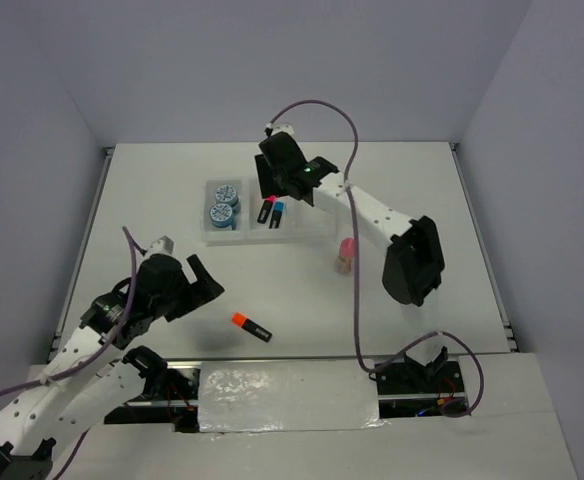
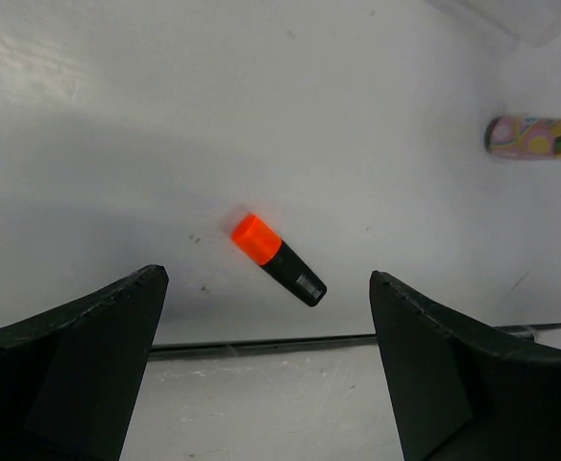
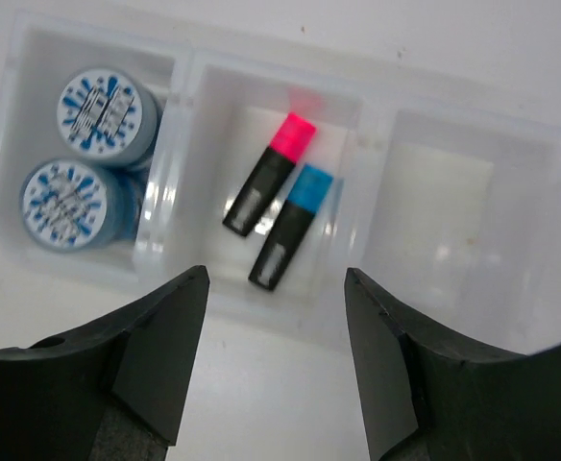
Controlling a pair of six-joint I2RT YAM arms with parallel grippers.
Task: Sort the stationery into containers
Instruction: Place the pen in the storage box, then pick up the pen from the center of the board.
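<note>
Left gripper (image 1: 208, 277): jaws spread wide, nothing between them, held above the table (image 1: 422, 190).
Orange-capped marker (image 2: 279, 259): lies flat on the bare table near the front edge, outside the tray. In the left wrist view it sits ahead of the gap between the two fingers, touching neither.
Right gripper (image 3: 276, 288): jaws parted and empty, over the near wall of the tray's middle compartment.
Tray (image 3: 473, 192): three compartments side by side.
Discs (image 3: 108, 113) (image 3: 66, 204): both in the left compartment, just beside each other.
Pink-capped marker (image 3: 269, 175), blue-capped marker (image 3: 290, 226): side by side in the middle compartment, caps pointing away from the right gripper.
Tan cylinder (image 1: 345, 256): on the table right of the tray, well apart from both grippers; standing upright.
</note>
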